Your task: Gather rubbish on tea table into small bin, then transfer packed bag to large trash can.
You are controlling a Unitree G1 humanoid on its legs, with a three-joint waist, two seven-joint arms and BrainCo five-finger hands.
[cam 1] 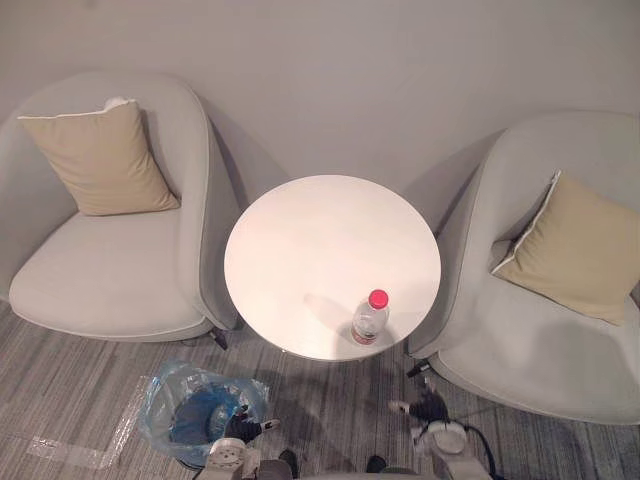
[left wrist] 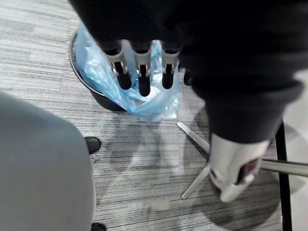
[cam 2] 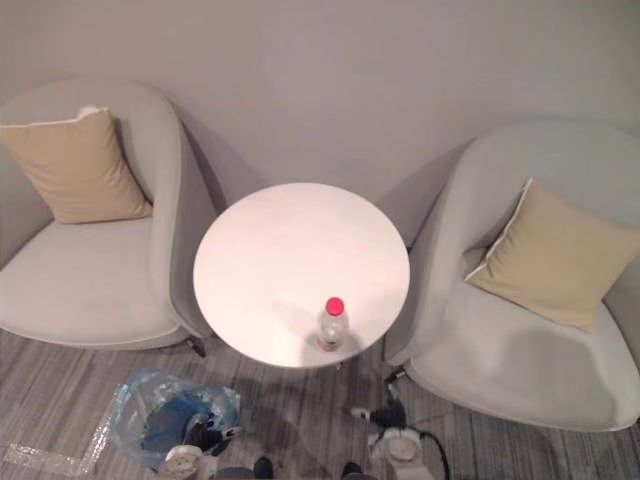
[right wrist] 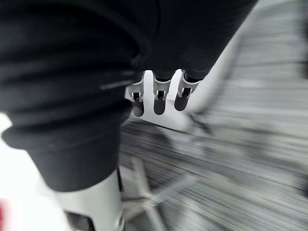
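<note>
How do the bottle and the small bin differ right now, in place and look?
The bottle stands on the round white table near its near edge; the small bin sits on the carpet below, to its left. The bottle is clear with a red cap; the bin is dark, lined with a blue bag. Both stand upright.

red-capped clear plastic bottle [cam 1: 369,318] on the round white table [cam 1: 320,240], front right; small black blue-bagged bin [cam 1: 168,405] down at its front-left.

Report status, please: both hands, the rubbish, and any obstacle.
Left hand open, empty, by small bin. Right hand open, empty, low by table. Bottle upright near table's front edge, untouched. Nothing blocks it.
</note>
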